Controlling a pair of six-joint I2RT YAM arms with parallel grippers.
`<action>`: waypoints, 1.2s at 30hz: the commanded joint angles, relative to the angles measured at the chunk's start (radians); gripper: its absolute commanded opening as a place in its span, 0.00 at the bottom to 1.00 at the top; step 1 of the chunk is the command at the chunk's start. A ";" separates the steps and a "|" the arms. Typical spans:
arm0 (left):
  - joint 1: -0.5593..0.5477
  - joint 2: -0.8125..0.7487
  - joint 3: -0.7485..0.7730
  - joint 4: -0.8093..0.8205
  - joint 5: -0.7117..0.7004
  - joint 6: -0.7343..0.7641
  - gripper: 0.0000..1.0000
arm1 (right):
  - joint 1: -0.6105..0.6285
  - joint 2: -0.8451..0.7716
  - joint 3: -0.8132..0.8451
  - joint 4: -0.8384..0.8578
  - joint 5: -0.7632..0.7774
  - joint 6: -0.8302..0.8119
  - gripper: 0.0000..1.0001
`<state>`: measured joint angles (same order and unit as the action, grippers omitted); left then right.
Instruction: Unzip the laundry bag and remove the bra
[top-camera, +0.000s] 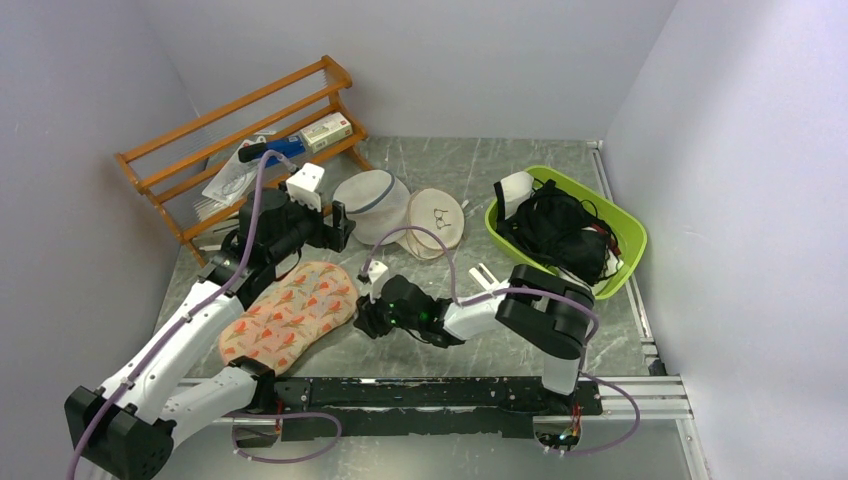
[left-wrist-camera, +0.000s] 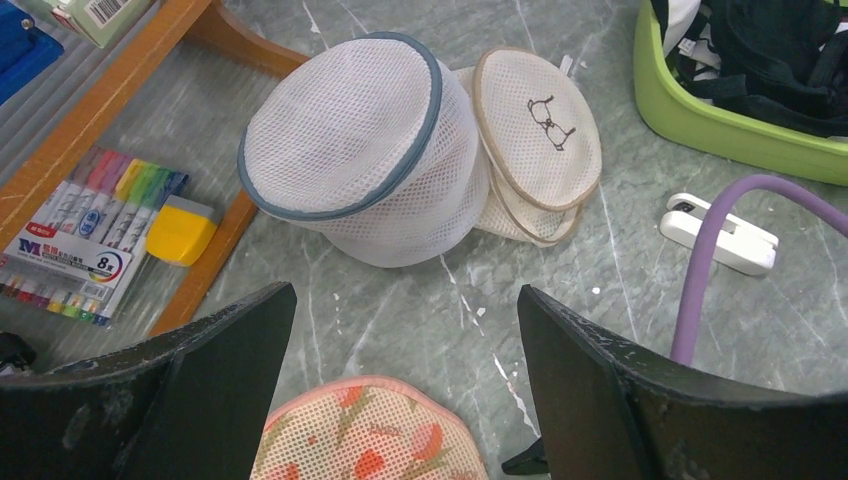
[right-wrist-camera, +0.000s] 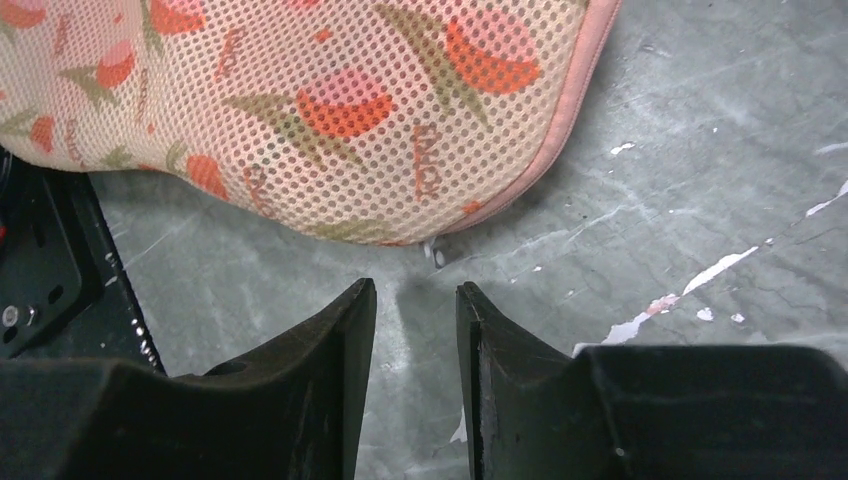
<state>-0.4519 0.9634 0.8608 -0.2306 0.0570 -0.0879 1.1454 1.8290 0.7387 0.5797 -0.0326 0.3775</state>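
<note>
Top external view: the laundry bag (top-camera: 290, 315) lies flat on the grey, stone-look tabletop (top-camera: 520, 170), near the front and left of the middle; it is shaped like a peanut, soft peach-pink cloth with red-orange flowers; the left hand (top-camera: 342, 228) hangs just past its far end, and the right hand (top-camera: 364, 320) sits low beside its right edge; behind them are a round white mesh bag (top-camera: 372, 200) with a blue rim and a round beige disc (top-camera: 438, 220) touching it; a wooden rack (top-camera: 240, 110) stands at the back left; a shiny green tub (top-camera: 628, 235) on the right holds a heap of black clothes (top-camera: 555, 230).

Left wrist view: the two black fingers (left-wrist-camera: 200, 390) are spread wide with nothing between them, so the left hand is let go; the rounded end of the laundry bag peeks in at the bottom, holey cloth with a pink band round it; a pack of coloured pens (left-wrist-camera: 90, 235) lies by the rack's wooden bar; a white clip (left-wrist-camera: 720, 235) lies on the right.

Right wrist view: the right hand's fingers (right-wrist-camera: 300, 390) are close together with a thin gap, gripping nothing; the bag's cloth is full of tiny holes, with a smooth pink band (right-wrist-camera: 572, 90) along its edge; a small silver zip pull (right-wrist-camera: 435, 254) pokes out at that edge, just ahead of the fingertips, not touching them.
</note>
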 joint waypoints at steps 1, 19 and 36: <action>-0.013 -0.041 0.011 0.020 0.025 -0.019 0.94 | 0.007 0.041 0.002 0.062 0.085 -0.007 0.35; -0.018 -0.105 0.027 0.009 0.037 -0.033 0.94 | 0.035 0.122 0.028 0.072 0.181 -0.011 0.12; -0.019 0.033 0.053 -0.021 0.151 -0.033 0.94 | 0.033 -0.107 -0.105 -0.126 0.486 0.003 0.00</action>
<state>-0.4629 0.9497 0.8719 -0.2394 0.1123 -0.1169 1.1820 1.8118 0.7067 0.5613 0.3187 0.3668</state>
